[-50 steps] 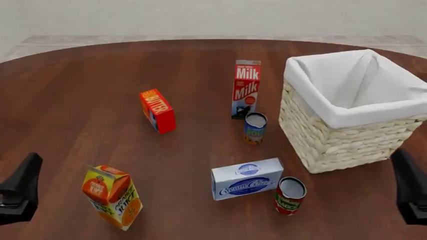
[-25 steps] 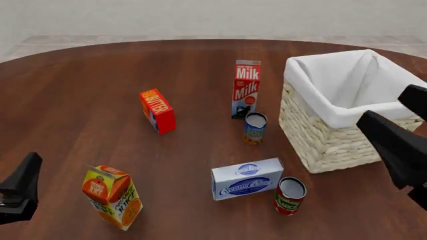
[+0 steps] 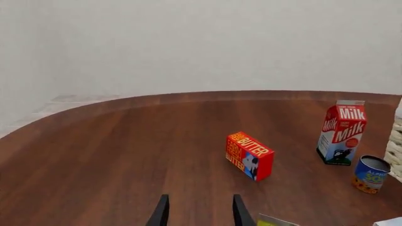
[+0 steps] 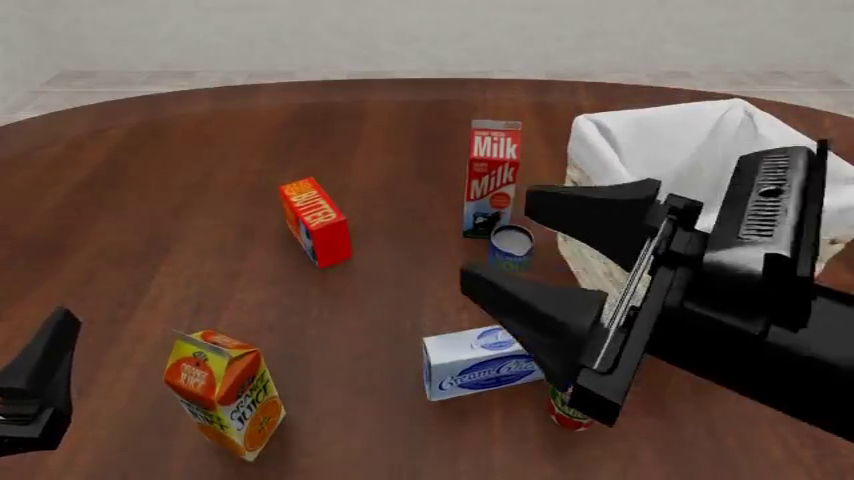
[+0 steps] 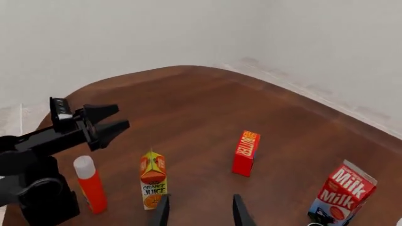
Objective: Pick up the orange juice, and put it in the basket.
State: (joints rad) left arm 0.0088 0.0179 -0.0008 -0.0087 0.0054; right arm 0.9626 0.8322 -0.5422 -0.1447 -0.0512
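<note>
The orange juice (image 4: pixel 224 393), a yellow and orange gable-top carton, stands upright near the table's front left. It also shows in the right wrist view (image 5: pixel 152 180). The basket (image 4: pixel 667 140), pale wicker with white lining, stands at the right, largely hidden behind my right arm. My right gripper (image 4: pixel 497 240) hangs high and close to the camera with its jaws wide apart and empty; its fingers (image 5: pixel 161 213) point across the table toward the juice. My left gripper (image 3: pixel 197 214) is open and empty, low at the left edge (image 4: pixel 40 385), left of the juice.
A red butter box (image 4: pixel 315 221) lies left of centre. A milk carton (image 4: pixel 491 178) and a small can (image 4: pixel 509 246) stand by the basket. A blue and white box (image 4: pixel 474 366) and a red can (image 4: pixel 566 408) sit at front centre, partly behind my right arm.
My right arm has risen from the lower right edge and swung left, now filling the right half of the front view and covering much of the basket. The left arm has barely moved.
</note>
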